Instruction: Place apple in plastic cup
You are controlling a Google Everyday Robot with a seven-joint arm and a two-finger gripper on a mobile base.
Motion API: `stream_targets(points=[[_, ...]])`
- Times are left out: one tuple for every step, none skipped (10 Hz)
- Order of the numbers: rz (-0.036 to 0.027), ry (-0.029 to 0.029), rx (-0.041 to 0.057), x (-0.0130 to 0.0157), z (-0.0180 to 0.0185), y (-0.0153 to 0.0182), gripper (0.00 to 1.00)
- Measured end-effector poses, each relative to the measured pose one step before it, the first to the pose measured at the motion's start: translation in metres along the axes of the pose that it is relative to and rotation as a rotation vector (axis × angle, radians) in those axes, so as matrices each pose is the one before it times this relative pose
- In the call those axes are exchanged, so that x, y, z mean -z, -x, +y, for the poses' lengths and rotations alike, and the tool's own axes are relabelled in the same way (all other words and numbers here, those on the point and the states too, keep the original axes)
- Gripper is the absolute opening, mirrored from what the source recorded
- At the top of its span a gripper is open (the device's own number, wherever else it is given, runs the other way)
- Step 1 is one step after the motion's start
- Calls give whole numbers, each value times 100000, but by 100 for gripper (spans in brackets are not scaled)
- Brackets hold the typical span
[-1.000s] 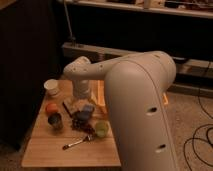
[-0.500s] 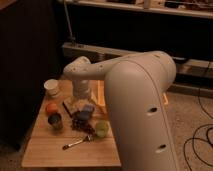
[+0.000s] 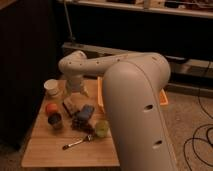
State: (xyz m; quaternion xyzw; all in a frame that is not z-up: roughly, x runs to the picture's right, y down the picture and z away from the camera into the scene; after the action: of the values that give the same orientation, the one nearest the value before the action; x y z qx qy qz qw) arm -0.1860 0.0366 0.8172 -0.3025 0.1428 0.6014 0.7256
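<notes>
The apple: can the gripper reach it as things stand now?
Probably yes: the gripper hangs above the table near the apple, and nothing covers the apple, though a dark cup stands close beside it.

apple (image 3: pixel 50 108) orange-red | plastic cup (image 3: pixel 101 128) light-green | end effector (image 3: pixel 75 91) off-white, over tan table (image 3: pixel 50 151) beside white cup (image 3: pixel 52 87)
</notes>
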Motion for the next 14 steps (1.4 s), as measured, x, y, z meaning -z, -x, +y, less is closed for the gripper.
stream_targets(points=[[992,1752,4756,7,1494,523,80],[164,1954,5621,93,1947,21,80],[8,966,3937,75,1170,-358,80],[-987,1242,4953,-19,1343,-184,80],[-884,1715,5372,-66,1625,-90,80],[-678,1796,5628,-390,1637,187,80],[-219,585,2880,-502,559,334,80],[-264,-82,1666,-556,123,421,80],[-120,228,972,-698,91,334,80],[-632,24,1503,-703,-120,623,80],[-937,257,2249,-792,14,718,80],[-513,782,2141,-660,219,475,80],[-44,-20,1091,-423,-146,125,80],[184,0,826,-558,-209,162,80]])
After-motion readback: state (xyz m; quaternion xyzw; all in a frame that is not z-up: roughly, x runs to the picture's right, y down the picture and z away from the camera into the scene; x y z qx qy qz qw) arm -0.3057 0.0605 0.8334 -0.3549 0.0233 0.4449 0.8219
